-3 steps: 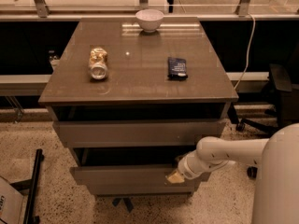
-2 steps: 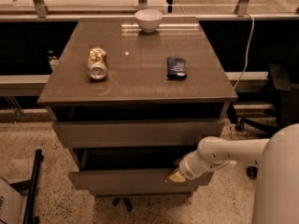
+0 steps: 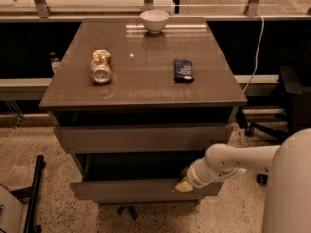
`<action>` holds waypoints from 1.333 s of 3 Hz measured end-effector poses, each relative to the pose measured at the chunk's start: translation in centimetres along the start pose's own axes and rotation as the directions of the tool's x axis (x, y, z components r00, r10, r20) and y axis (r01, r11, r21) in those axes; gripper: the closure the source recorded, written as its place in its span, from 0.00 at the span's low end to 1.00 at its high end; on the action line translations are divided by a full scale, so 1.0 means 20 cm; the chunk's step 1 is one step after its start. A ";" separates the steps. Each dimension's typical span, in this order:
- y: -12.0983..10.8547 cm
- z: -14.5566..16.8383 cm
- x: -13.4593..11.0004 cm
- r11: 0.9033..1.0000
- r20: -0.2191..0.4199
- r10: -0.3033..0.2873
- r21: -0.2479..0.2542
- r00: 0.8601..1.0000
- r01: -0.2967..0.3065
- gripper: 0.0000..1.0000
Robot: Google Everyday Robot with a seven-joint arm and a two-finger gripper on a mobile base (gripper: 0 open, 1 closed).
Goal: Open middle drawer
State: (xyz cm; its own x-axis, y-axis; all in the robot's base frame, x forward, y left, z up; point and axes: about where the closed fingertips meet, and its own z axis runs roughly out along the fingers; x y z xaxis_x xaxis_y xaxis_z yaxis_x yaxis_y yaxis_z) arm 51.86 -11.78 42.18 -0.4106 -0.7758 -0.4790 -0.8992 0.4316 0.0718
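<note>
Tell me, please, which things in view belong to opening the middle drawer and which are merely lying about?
Belongs to the job:
- middle drawer, its front standing out from the cabinet
- gripper, at that drawer's front edge, right of centre

Just lying about:
- white bowl, can on its side and dark packet, all on the cabinet top
- upper drawer

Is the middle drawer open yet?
Partly open: the middle drawer juts forward, dark gap above it; tool at its front's right end.
</note>
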 end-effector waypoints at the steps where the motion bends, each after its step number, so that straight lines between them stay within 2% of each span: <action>1: 0.17 -0.02 0.14 0.992 0.006 0.113 -0.058 0.994 -0.113 0.63; 2: 0.17 -0.04 0.12 0.992 0.006 0.113 -0.058 0.994 -0.113 0.40; 3: 0.16 -0.04 0.12 0.992 0.000 0.114 -0.056 0.993 -0.114 0.08; 4: 0.14 -0.04 0.11 0.992 -0.030 0.118 -0.048 0.993 -0.119 0.00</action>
State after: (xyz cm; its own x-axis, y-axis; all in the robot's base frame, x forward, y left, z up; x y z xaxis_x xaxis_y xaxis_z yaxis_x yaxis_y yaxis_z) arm 48.33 -12.58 41.98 -0.5181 -0.7332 -0.4405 -0.8501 0.4984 0.1703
